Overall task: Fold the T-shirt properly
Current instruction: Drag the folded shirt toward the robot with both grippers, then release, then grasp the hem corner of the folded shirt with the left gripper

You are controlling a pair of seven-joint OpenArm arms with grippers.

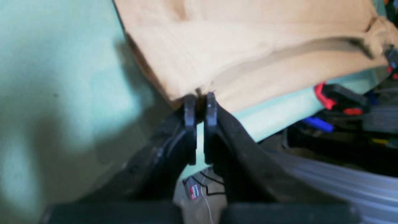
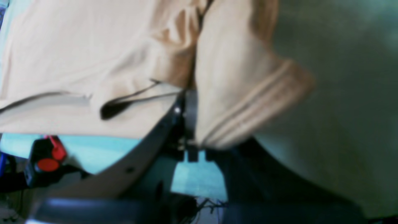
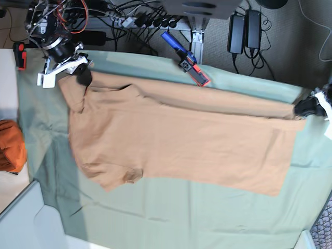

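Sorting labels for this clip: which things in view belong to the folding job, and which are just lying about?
Job:
T-shirt
left gripper, shut on its hem corner
right gripper, shut on its sleeve end

Lying about:
orange cloth bundle
blue-and-red clamp
green table cloth

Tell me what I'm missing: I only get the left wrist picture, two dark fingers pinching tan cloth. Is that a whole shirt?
Observer: Yes. From above, the T-shirt lies spread lengthwise across a pale green table cloth.
Operator: Is the other arm doing anything?
Observer: The right gripper is shut on the shirt's far end, at a sleeve.
Operator: And mine, where on the shirt is it?
Observer: The left gripper is shut on a hem corner at the opposite end.
Operator: Anything else on the table?
Observer: An orange bundled cloth sits off the green cloth's edge, near the sleeve end.
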